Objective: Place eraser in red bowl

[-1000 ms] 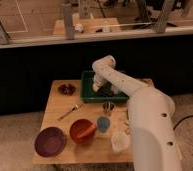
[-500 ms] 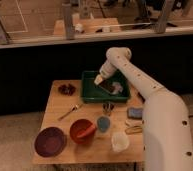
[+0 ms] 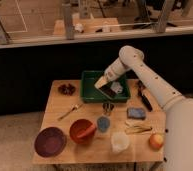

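The red bowl [image 3: 82, 131] stands on the wooden table [image 3: 90, 112] near its front, left of centre, with something reddish lying in it. My gripper [image 3: 104, 85] is raised above the green tray [image 3: 90, 82] at the back of the table. A dark flat object [image 3: 109, 90], which may be the eraser, is right at the gripper's tip, touching it. I cannot tell whether the gripper holds it. A small white item [image 3: 117, 87] lies in the tray.
A purple plate [image 3: 50, 141] sits left of the red bowl. A blue cup [image 3: 103, 123], a white cup [image 3: 120, 142], an apple [image 3: 156, 141], a blue sponge [image 3: 136, 113], a fork [image 3: 70, 111] and a small dark bowl [image 3: 66, 89] stand around.
The arm has moved mostly upward. The gripper now sits higher, above the green tray, with the dark object at its tip.
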Action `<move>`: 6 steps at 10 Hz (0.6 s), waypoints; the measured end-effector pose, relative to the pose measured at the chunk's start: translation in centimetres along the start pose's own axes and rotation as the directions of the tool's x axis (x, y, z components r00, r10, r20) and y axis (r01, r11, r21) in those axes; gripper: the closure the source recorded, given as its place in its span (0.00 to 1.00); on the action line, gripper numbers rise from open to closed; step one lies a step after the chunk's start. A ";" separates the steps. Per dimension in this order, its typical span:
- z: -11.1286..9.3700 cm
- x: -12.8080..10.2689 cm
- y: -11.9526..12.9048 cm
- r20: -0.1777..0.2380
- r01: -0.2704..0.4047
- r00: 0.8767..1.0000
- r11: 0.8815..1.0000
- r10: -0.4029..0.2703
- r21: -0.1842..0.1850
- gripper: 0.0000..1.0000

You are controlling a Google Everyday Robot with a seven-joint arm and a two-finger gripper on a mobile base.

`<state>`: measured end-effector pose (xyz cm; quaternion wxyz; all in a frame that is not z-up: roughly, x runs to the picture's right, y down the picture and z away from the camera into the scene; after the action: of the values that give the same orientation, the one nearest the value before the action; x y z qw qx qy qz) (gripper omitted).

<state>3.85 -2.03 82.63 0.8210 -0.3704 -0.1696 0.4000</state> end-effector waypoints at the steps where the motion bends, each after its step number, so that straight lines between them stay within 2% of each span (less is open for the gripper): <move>1: -0.2 0.5 1.1 -0.007 0.016 1.000 1.000 -0.016 -0.008 1.00; 5: -0.2 0.6 2.1 -0.012 0.032 0.999 0.999 -0.032 -0.018 1.00; 6: -0.1 0.4 2.9 -0.009 0.037 0.999 0.999 -0.037 -0.035 1.00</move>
<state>2.62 -0.55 80.35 0.8225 -0.3834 -0.1793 0.3800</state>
